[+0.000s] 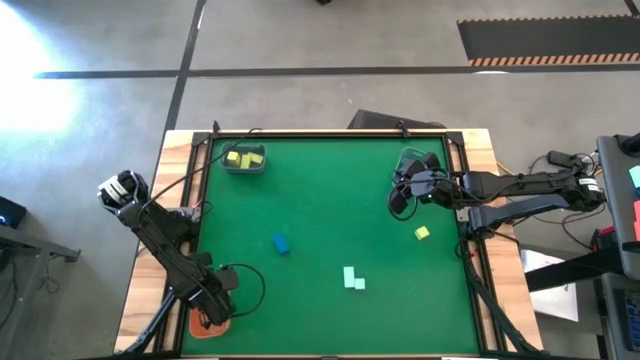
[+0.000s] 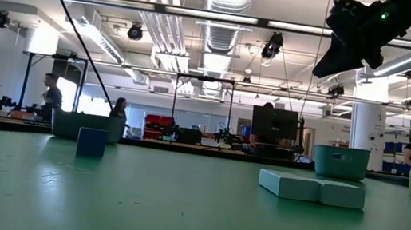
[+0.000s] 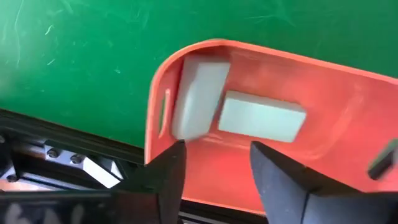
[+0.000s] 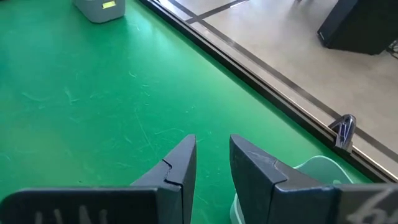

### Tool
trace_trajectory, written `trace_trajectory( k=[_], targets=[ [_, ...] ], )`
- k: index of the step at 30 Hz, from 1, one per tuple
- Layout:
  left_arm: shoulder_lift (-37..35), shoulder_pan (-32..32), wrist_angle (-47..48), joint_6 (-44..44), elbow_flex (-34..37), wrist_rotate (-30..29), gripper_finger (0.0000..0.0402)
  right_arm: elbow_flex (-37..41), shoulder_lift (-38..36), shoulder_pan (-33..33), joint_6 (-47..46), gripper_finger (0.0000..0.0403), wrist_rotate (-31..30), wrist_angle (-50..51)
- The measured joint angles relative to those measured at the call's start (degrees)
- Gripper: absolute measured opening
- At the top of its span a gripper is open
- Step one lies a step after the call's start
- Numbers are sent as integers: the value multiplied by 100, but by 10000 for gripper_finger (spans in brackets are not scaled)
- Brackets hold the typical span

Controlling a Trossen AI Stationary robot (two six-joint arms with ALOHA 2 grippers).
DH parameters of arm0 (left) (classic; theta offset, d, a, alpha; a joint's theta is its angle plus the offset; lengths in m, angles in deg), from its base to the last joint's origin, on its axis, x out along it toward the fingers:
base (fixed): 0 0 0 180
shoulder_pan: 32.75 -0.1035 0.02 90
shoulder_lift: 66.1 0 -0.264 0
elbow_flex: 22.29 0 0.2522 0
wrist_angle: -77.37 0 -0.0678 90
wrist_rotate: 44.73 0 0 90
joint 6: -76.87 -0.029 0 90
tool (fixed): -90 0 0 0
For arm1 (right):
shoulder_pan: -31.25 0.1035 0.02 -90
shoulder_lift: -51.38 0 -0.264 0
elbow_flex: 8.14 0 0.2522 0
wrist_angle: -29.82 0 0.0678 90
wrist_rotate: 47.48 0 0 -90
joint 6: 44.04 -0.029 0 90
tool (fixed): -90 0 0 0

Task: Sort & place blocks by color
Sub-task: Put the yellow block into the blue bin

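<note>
My left gripper (image 3: 214, 149) is open just above the orange tray (image 3: 348, 106) at the table's near left corner. Two pale mint blocks lie in that tray: one (image 3: 199, 93) against its wall, one (image 3: 261, 116) flat on its floor. My right gripper (image 4: 211, 142) hangs narrowly open and empty over the far right of the table, beside a grey-blue tray (image 4: 317, 169). On the cloth rest a blue block (image 1: 281, 243), a yellow block (image 1: 422, 233) and two mint blocks (image 1: 352, 277) side by side. Yellow blocks (image 1: 240, 158) sit in the far left grey-blue tray (image 1: 256, 167).
The table's wooden frame and black rail (image 3: 56, 155) run close beside the orange tray. Cables lie by the left arm (image 1: 245, 285). Near the middle of the green cloth (image 1: 330, 200) lie a blue block and two mint blocks. People stand in the room far behind the table (image 2: 51, 93).
</note>
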Motion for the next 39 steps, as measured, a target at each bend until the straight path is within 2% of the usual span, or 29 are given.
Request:
trace_trajectory(
  k=[3, 7, 11, 18, 22, 26, 29, 35, 39],
  targets=[
    [0, -48, -2, -131, -189, -2, 178, 0, 0, 0, -99, 84, 172, 3],
    [-2, -274, 26, -86, -370, -83, 176, 0, 0, 0, -196, 84, 697, 18],
    [-4, -698, 7, -315, -520, -613, 164, 0, 0, 2, -506, 84, 1232, 18],
    [-4, -1482, -472, -1575, -692, -1525, 141, 0, 28, 181, -911, 84, 2331, 25],
    [-4, -1806, -803, -2505, -688, -1875, 135, 0, 100, 421, -1341, 84, 2633, 146],
    [-4, -2044, -1017, -3318, -679, -2250, 134, 0, 150, 552, -2103, 84, 3043, 791],
    [-4, -2189, -1105, -3796, -675, -2435, 134, -2, 156, 604, -2887, 83, 3151, 1719],
    [-4, -2366, -1126, -4039, -675, -2818, 134, 0, 155, 665, -4315, 80, 3098, 3787],
    [-4, -2419, -1139, -4173, -672, -3179, 134, 0, 155, 715, -4500, 72, 3098, 3968]
  ],
)
